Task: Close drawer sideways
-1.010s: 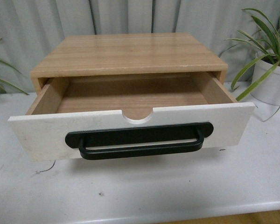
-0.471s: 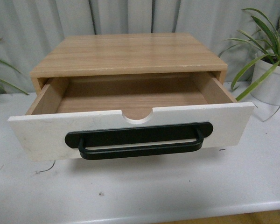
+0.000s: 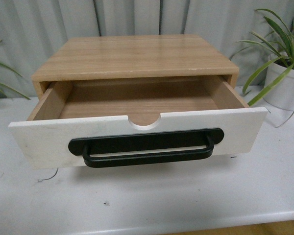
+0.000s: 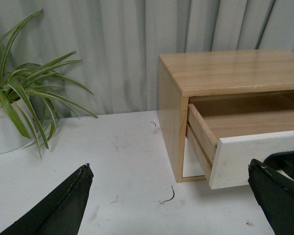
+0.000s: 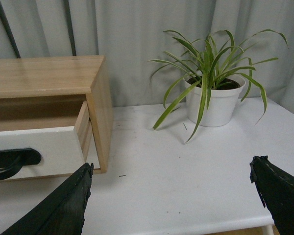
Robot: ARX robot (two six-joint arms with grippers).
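The drawer is pulled out of a light wood cabinet on a white table. It has a white front panel, a long black bar handle, a semicircular notch in its top edge and an empty wood inside. Neither arm shows in the front view. My left gripper is open over the table, off the drawer's left end. My right gripper is open over the table, off the drawer's right end.
A potted spider plant in a white pot stands right of the cabinet, also in the right wrist view. Another potted plant stands to the left. A grey curtain hangs behind. The table's front edge is close.
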